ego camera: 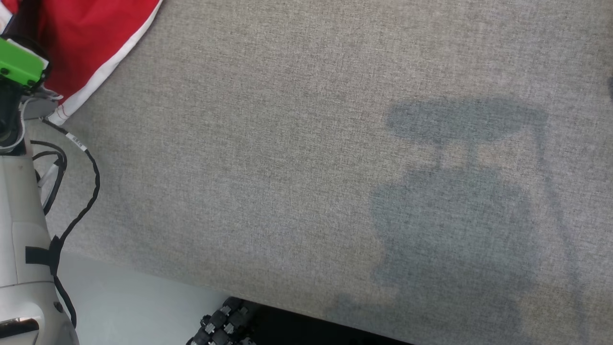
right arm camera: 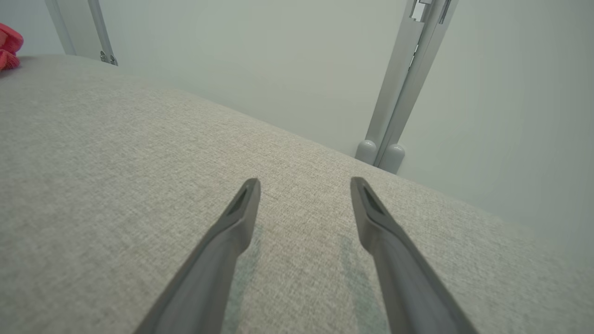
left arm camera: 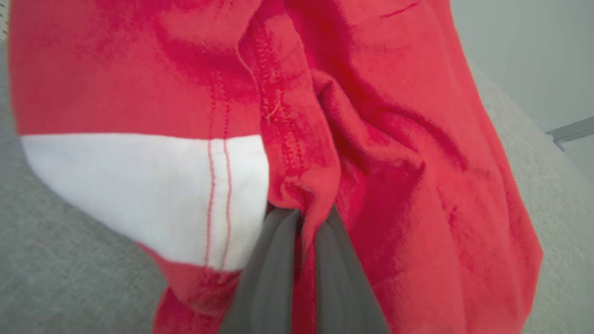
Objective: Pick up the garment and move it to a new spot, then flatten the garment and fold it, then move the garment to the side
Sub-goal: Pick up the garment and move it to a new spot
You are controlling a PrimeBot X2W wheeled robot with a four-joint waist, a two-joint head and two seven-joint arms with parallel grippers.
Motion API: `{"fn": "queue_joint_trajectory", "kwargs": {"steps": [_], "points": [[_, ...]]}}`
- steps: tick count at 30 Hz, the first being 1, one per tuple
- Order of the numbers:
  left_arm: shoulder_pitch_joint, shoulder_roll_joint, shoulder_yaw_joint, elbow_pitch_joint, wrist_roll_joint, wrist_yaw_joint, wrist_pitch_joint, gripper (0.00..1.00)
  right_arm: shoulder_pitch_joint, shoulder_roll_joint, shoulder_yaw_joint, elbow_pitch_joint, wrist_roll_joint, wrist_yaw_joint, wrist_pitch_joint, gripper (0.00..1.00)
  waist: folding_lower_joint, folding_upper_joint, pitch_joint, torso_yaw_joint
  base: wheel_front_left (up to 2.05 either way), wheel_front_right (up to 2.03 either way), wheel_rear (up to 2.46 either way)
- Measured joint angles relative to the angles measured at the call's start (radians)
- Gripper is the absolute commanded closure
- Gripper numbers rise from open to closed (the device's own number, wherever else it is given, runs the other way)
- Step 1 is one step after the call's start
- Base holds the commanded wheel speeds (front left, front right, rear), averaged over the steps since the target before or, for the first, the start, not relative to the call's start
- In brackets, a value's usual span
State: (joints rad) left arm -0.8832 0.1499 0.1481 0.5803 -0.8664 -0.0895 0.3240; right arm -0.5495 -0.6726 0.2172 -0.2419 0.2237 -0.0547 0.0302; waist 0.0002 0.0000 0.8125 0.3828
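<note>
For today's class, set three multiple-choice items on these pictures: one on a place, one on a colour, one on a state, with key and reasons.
1. Where in the head view is the garment? A centre; B upper left corner; C lower right.
2. What colour is the garment's band? A blue; B yellow; C white.
3. How do the right fingers stand? A apart over the grey surface; B shut on the garment; C shut on nothing.
Key: 1 B, the red cloth lies at that corner; 2 C, a white band crosses the red; 3 A, bare grey shows between them.
</note>
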Motion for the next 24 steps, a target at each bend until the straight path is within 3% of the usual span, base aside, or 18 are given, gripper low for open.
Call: {"fn": "queue_joint_trajectory", "kwargs": {"steps": [13, 24], "points": [[-0.004, -0.005, -0.133, -0.108, 0.018, -0.034, -0.026, 1.00, 0.050, 0.094, 0.052, 0.105, 0.013, -0.009, -0.090, 0.00, -0.0001, 0.0000, -0.095, -0.008, 0.00, 0.00, 0.00], [0.034, -0.056, -0.363, -0.295, 0.018, -0.034, 0.028, 1.00, 0.092, 0.201, 0.113, 0.195, 0.034, -0.009, -0.172, 0.00, -0.0001, 0.0000, -0.204, -0.046, 0.00, 0.00, 0.00]]}}
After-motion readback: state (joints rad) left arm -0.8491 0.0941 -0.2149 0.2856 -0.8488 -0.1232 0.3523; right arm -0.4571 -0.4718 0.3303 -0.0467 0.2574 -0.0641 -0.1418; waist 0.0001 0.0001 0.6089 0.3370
